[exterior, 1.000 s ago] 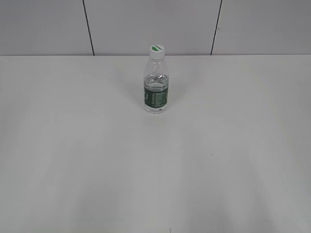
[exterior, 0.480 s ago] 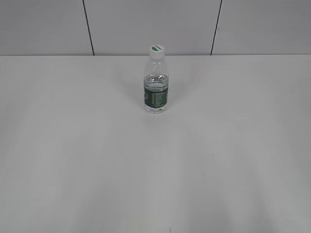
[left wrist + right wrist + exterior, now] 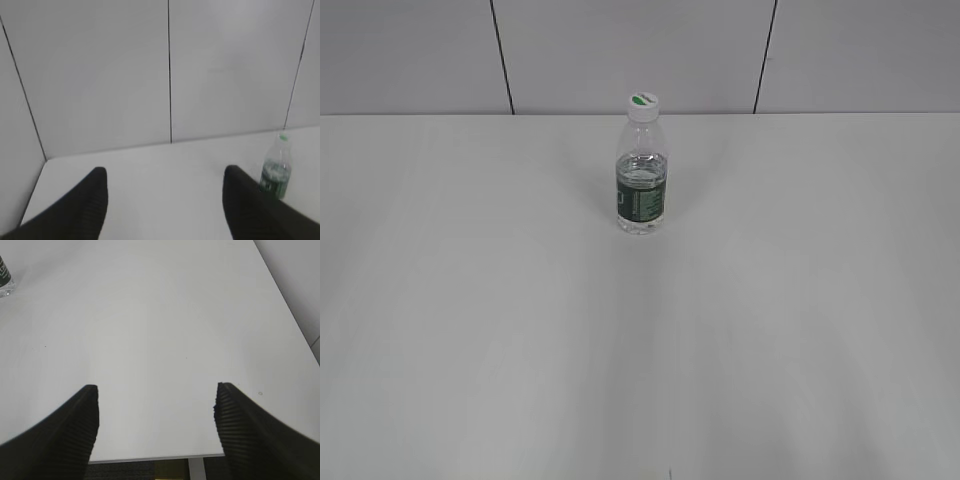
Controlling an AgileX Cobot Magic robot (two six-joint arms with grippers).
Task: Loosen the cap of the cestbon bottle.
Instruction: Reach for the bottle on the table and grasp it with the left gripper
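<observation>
The cestbon bottle [image 3: 641,185] stands upright near the back middle of the white table, clear with a dark green label. Its white cap [image 3: 642,104] with a green mark sits on the neck. Neither arm shows in the exterior view. In the left wrist view my left gripper [image 3: 165,172] is open and empty, and the bottle [image 3: 275,172] with its cap [image 3: 284,137] stands far off beyond the right finger. My right gripper [image 3: 156,388] is open over the table's near edge with nothing between its fingers; only the bottle's base [image 3: 5,282] shows at the top left.
The white table [image 3: 640,330] ends at a grey panelled wall [image 3: 640,50] behind the bottle. The table's near edge [image 3: 155,457] and a dark floor below it show in the right wrist view.
Nothing has moved in the exterior view; the bottle stands in the same spot.
</observation>
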